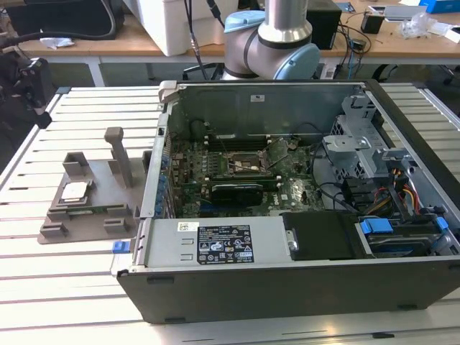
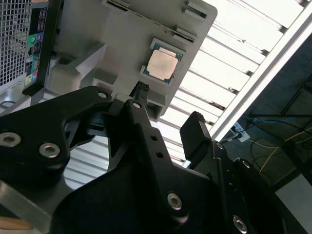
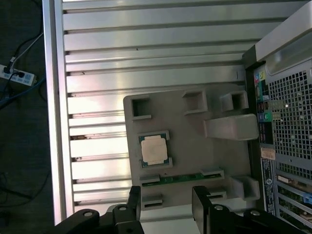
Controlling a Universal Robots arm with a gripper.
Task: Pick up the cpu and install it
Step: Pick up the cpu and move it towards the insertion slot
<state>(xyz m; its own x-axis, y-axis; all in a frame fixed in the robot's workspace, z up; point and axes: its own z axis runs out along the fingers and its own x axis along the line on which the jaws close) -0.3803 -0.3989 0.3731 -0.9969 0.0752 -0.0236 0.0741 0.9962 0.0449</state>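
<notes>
The cpu [image 1: 74,191], a small square chip with a silver-white top, lies flat in a recess of the grey moulded tray [image 1: 93,215] on the slatted table, at the exterior view's left of the open computer case [image 1: 287,287]. In both wrist views my gripper [image 3: 167,197] hangs well above the tray, open, with nothing between its black fingers [image 3: 134,195]. The cpu [image 3: 154,149] lies a short way ahead of the fingertips. In the second wrist view the cpu [image 2: 161,64] shows beyond the gripper [image 2: 168,105]. The motherboard's socket [image 1: 241,165] sits inside the case.
An upright post [image 1: 118,154] and several low blocks rise from the tray. A green memory strip [image 3: 180,178] lies in a tray slot near the cpu. The case's perforated wall [image 3: 287,122] borders the tray. Cables and drive bays [image 1: 388,194] crowd the case's other end. The arm's base [image 1: 280,36] stands behind the case.
</notes>
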